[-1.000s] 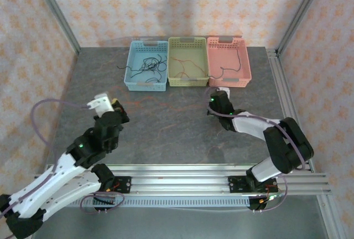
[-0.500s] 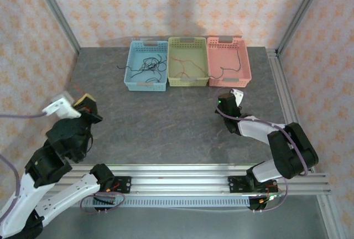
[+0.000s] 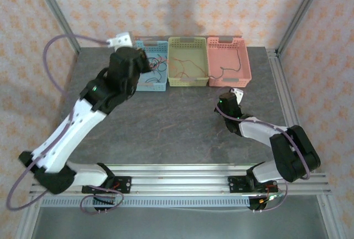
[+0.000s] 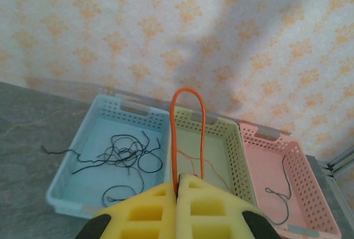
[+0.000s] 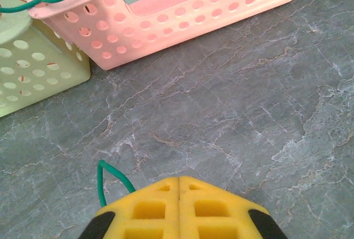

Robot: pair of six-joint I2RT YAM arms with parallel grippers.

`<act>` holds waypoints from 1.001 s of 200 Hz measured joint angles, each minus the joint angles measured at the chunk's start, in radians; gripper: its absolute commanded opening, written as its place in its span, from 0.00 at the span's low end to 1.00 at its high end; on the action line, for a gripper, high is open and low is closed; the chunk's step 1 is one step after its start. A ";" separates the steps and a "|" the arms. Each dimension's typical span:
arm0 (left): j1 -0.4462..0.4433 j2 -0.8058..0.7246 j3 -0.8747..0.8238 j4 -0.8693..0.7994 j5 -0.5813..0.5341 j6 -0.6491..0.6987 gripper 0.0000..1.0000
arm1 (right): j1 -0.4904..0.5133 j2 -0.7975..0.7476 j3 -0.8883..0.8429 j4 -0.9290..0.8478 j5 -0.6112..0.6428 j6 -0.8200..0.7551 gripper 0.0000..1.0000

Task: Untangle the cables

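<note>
At the left wrist view's bottom centre, the left tool (image 4: 178,186) is pinching a springy, featherlight orange cable (image 4: 173,134) at its loop's base, while the right tool (image 5: 178,186) is sitting closed beside a green cable (image 5: 100,179).

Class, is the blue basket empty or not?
Not empty: tangled black cables lie on the floor of the blue basket.

Pastels dominate: a pale blue basket (image 4: 77,142), a lime-green basket (image 4: 240,156) and a pink basket (image 4: 260,156) against peach wallpaper (image 4: 166,29) patterned with orange floral motifs. Black cables (image 4: 124,153), an orange-red cable (image 4: 172,134) and a green cable (image 5: 101,181) contrast with the grey, white-veined table (image 5: 221,100).
</note>
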 measured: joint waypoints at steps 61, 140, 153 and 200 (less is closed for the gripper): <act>0.096 0.541 0.582 -0.038 0.151 0.019 0.00 | 0.000 0.000 0.000 0.001 -0.010 0.000 0.00; 0.147 0.956 1.062 -0.126 0.318 0.035 0.00 | 0.000 0.031 0.000 0.018 -0.025 -0.012 0.00; 0.148 0.956 1.062 -0.111 0.330 0.038 0.00 | 0.000 0.039 0.000 0.019 -0.034 -0.012 0.00; 0.148 0.956 1.078 -0.022 0.355 0.045 0.00 | 0.000 0.050 0.000 0.020 -0.055 -0.011 0.00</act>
